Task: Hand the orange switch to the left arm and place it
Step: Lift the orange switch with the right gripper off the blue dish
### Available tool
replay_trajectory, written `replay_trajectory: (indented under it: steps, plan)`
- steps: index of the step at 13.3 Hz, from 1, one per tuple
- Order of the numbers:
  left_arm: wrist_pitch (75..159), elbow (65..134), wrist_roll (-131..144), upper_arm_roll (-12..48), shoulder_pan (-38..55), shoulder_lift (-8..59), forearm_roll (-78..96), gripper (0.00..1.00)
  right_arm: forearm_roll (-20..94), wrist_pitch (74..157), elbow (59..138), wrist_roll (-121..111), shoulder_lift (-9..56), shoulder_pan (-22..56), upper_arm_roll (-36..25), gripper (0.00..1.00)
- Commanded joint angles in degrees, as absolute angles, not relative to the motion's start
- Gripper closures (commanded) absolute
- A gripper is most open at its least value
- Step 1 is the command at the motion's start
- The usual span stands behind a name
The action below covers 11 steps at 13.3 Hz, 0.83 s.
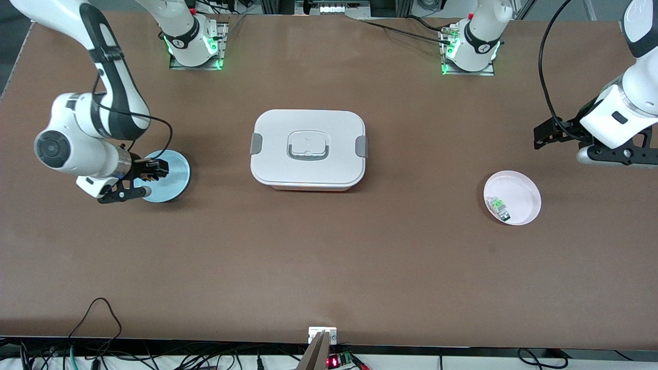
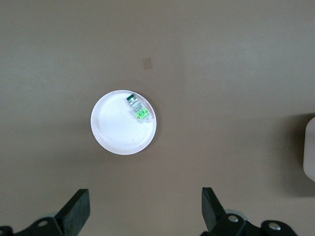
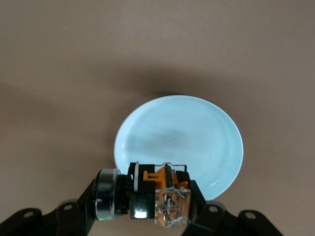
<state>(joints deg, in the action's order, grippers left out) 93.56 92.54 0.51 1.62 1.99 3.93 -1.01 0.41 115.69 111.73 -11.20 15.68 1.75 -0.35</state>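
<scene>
In the front view, the right gripper (image 1: 149, 173) hangs over the pale blue plate (image 1: 172, 187) at the right arm's end of the table, its fingers closed on the orange switch (image 1: 150, 171), which shows only as a small dark and orange shape between them. The white box (image 1: 308, 149) sits mid-table with its lid on, well apart from both plates. The left gripper (image 1: 552, 134) is in the air over bare table at the left arm's end, not over the pink plate (image 1: 519, 192), which carries a small green-and-clear component (image 1: 498, 207).

In the left wrist view, the left gripper's two fingers (image 2: 76, 212) stand wide apart with nothing between them; the pink plate (image 2: 118, 135) and the green-and-clear component (image 2: 138, 109) lie on the table below.

In the right wrist view, the orange switch (image 3: 147, 194) is clamped between the closed fingers (image 3: 199, 204), above the blue plate (image 3: 187, 132). Its long axis lies level, across the gap between the fingers. A round black cap with a pale rim forms one end, then a black body with orange parts, then a clear block at the other end.
</scene>
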Motion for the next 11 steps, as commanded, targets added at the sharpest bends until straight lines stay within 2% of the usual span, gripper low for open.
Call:
replay_trajectory:
  steps: [1,4,8,11]
  plan:
    - [92.7,91.1,0.3,1.8,2.0,4.5,-1.8,0.00,2.5,107.2,104.5,-15.0,12.4,1.4,2.1,0.58]
    - [92.7,91.1,0.3,1.8,2.0,4.5,-1.8,0.00,7.9,105.7,96.6,-23.6,11.4,1.4,2.3,0.59]
    - [92.7,91.1,0.3,1.8,2.0,4.5,-1.8,0.00,13.2,104.7,90.4,-37.1,10.6,1.4,3.4,0.59]
    - [92.7,91.1,0.3,1.8,2.0,4.5,-1.8,0.00,23.4,105.8,90.1,-43.0,11.2,1.5,3.4,0.59]
